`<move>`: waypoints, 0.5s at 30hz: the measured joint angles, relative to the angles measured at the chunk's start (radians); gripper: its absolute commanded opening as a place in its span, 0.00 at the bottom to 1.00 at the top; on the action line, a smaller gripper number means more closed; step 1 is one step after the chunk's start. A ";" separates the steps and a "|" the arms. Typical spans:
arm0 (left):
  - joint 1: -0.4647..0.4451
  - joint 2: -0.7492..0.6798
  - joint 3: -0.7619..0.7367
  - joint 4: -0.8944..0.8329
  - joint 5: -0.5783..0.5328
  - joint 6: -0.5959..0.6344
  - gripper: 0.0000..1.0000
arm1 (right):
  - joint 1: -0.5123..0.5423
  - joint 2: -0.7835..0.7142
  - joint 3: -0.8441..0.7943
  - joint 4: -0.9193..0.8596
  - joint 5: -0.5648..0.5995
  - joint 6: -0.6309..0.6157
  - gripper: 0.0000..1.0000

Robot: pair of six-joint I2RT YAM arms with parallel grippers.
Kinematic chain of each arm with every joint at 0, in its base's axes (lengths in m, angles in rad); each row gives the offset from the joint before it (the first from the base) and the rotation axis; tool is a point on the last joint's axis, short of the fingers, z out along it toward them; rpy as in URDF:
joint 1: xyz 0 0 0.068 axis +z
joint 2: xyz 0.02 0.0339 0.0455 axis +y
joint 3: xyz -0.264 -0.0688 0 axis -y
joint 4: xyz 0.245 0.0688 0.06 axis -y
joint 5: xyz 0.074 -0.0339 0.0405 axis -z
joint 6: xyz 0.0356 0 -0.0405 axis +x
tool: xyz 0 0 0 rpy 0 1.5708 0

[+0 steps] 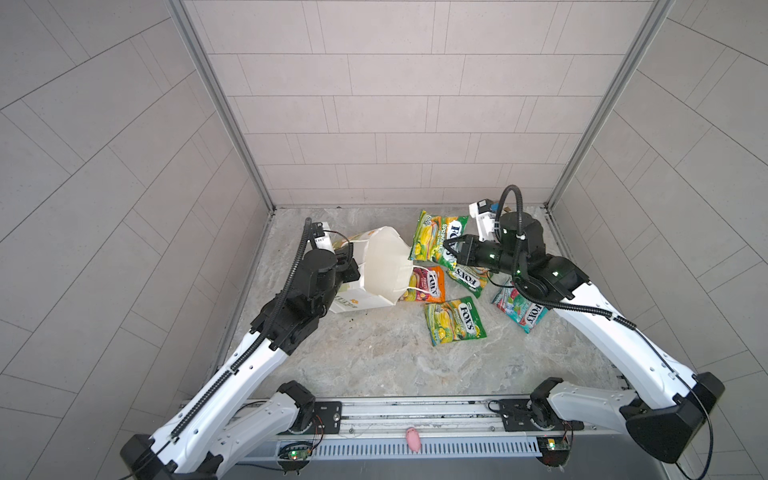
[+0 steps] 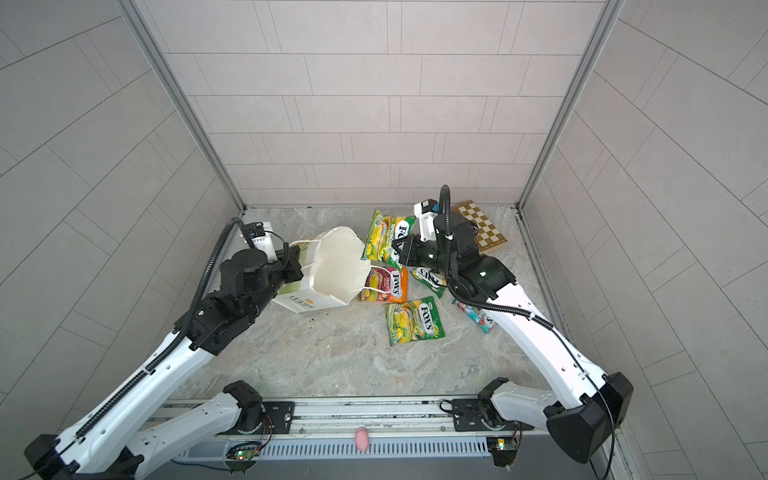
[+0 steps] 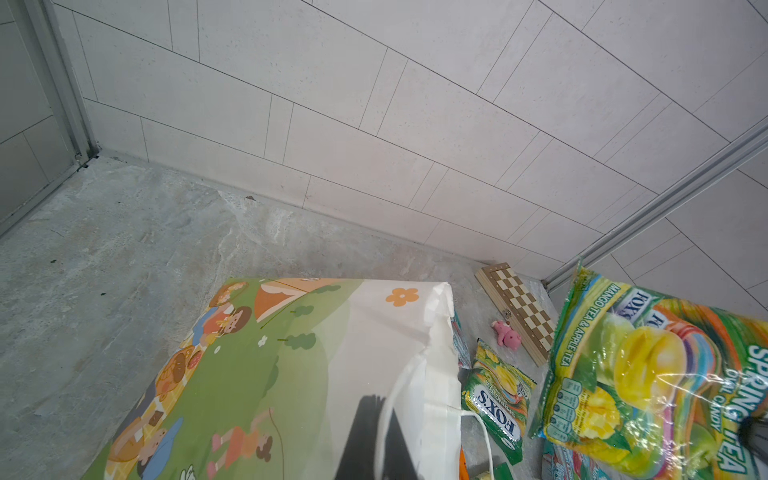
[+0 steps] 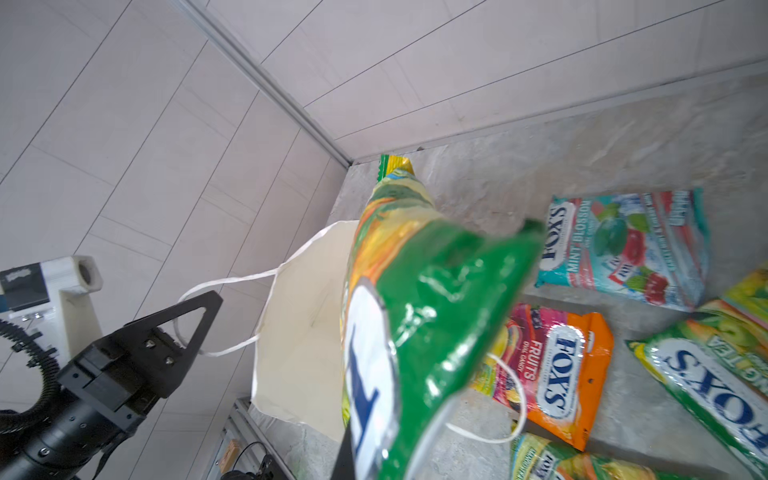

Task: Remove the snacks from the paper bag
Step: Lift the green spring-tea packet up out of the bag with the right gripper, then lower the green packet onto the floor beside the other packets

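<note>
- Both top views look from high above the near metal rail [image 1: 415, 409], down and forward over the whole grey marbled tabletop [image 1: 374, 365] to the pale tiled back wall [image 1: 395, 104]. They sit far off and share almost the entire scene.
- In a top view the folded wooden chessboard [image 2: 484, 228] shows in the back right corner.
- The left wrist view sits close over the white paper bag with a green picnic print [image 3: 270, 374] and faces that back right corner. The chessboard shows here too.
- The right wrist view faces the back left corner, with the glossy yellow-green FOX'S packet [image 4: 436, 299] very near the lens. Both wrist views share this packet and the bag.
</note>
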 measured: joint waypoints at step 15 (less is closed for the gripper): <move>0.000 -0.048 0.006 -0.029 -0.082 0.006 0.00 | -0.180 -0.117 -0.128 -0.311 -0.048 -0.177 0.00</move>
